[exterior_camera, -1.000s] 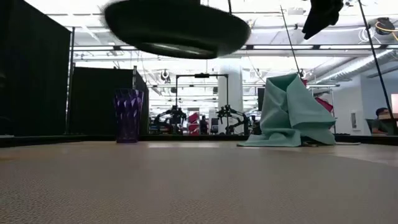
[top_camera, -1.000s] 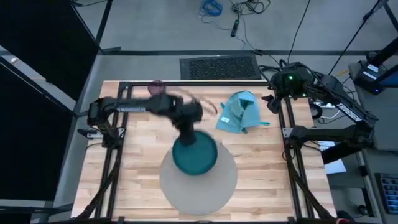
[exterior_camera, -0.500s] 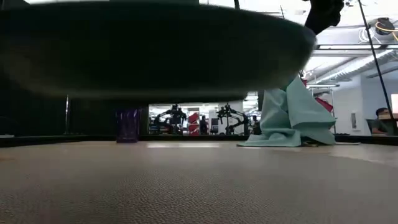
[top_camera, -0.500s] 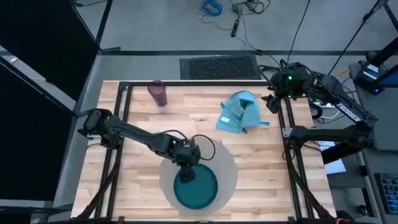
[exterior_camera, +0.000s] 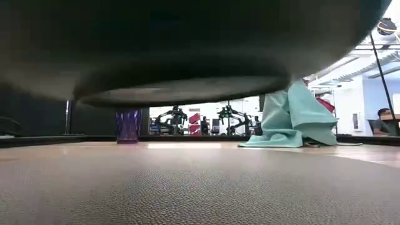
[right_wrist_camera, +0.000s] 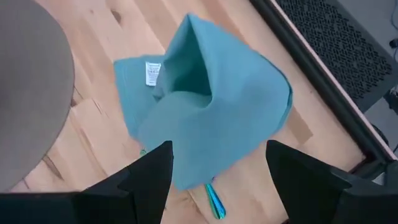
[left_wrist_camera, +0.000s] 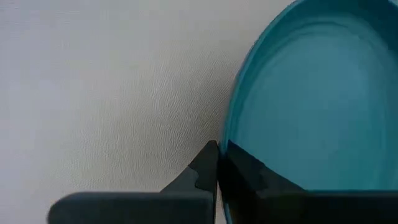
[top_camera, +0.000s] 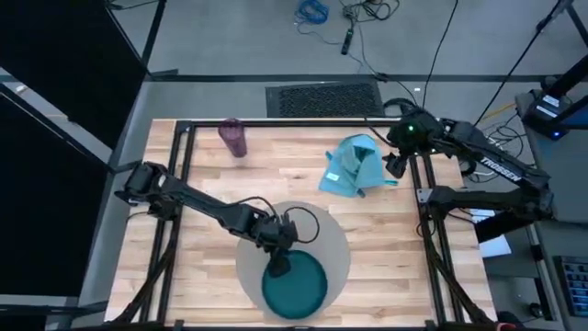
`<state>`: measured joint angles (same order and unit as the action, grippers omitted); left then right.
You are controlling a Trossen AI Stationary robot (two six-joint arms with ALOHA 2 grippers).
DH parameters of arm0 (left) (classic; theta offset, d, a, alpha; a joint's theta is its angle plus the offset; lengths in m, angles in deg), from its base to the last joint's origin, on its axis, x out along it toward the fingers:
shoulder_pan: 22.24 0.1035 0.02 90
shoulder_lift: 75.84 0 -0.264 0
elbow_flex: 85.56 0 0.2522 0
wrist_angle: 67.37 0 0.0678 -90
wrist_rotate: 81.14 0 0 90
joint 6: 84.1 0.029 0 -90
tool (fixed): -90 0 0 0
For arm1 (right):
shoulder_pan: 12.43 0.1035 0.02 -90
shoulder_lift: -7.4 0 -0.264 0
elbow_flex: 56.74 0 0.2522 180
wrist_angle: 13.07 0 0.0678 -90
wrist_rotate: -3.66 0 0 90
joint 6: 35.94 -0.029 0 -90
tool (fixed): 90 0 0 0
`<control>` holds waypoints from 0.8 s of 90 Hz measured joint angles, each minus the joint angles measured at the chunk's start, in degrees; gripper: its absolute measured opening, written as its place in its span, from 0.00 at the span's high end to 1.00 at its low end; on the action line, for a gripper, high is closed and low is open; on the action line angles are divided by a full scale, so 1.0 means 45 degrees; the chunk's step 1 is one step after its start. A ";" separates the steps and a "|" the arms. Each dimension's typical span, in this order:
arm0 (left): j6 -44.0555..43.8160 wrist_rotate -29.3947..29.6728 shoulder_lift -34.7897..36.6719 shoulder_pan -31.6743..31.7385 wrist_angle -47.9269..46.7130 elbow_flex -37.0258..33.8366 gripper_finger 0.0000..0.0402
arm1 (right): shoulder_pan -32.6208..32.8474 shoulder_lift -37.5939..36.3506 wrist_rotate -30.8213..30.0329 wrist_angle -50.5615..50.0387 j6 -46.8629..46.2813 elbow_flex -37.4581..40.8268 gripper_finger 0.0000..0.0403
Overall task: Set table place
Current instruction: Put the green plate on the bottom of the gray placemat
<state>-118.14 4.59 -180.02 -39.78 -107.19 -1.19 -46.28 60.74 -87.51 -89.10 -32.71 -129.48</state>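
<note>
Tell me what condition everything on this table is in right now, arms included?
Plate: over the mat, its rim pinched; low view shows it tilted, not yet flat.
Mat: flat on the table.
Napkin: crumpled in a heap, cutlery poking out underneath.
Cup: upright near the far edge.
Left gripper: shut on the plate's rim.
Right gripper: open, hovering beside the napkin.

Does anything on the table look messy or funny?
Yes. The napkin sits in a crumpled, tented heap at the table's far side instead of lying flat, with cutlery poking out from under it. The plate, pinched at its rim by the left gripper, hangs off-centre above the mat.
</note>
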 joint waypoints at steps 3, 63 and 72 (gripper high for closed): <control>-0.0030 -0.0007 -0.0177 -0.0005 0.0167 -0.0004 1.00 | 0.0002 0.0005 0.0004 0.0082 0.0002 0.0029 0.40; 0.0641 -0.0307 -0.0802 0.0044 0.0442 0.0001 0.75 | 0.0002 -0.0170 0.0004 0.0083 -0.0236 0.0039 0.40; 0.0650 -0.0309 -0.0802 0.0095 0.0439 0.0001 0.67 | 0.0002 -0.0165 0.0004 0.0078 -0.0241 0.0039 0.40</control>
<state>-115.22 3.20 -183.63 -39.36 -105.22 -1.19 -46.27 60.00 -87.49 -88.74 -33.79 -129.31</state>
